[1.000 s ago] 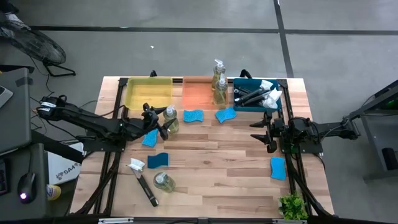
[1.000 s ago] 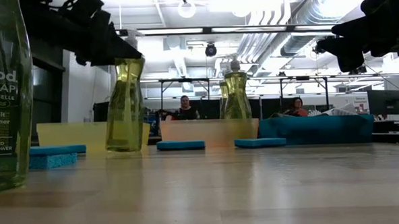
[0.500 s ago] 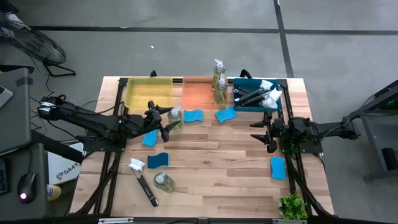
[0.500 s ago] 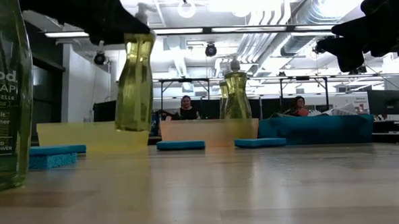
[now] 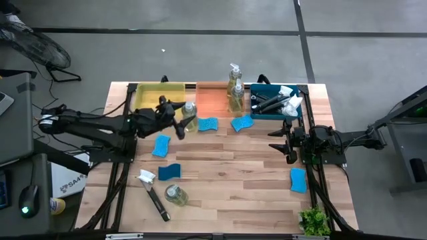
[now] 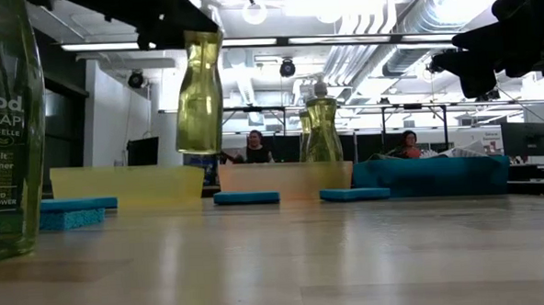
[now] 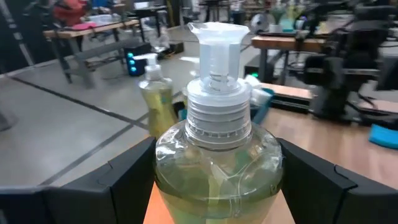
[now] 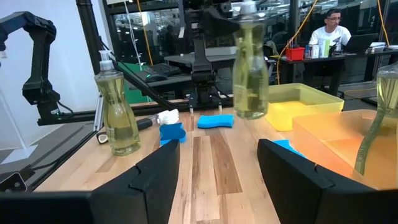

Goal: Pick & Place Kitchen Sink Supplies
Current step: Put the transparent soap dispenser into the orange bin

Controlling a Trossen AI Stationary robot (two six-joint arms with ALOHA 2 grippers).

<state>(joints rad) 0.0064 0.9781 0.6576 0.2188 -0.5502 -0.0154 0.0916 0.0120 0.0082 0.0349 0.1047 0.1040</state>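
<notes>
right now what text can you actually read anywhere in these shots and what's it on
"hod." on the label of the near soap bottle at the left edge of the low view; the word's start is cut off.
"SOAP" on the same label, just below.
"VAISSELLE" below that.
"salt" and "de mer" on the next lines, their starts cut off.
"BASED" and "G POWER" lower down the label, partly cut off.
Most of the smaller print under those is too small to read.
"OZ" near the label's foot.

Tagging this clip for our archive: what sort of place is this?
Probably an open lab or workshop, not a kitchen: a wooden table on bare concrete floor, exposed ceiling ducts, and people seated at workbenches behind.
</notes>
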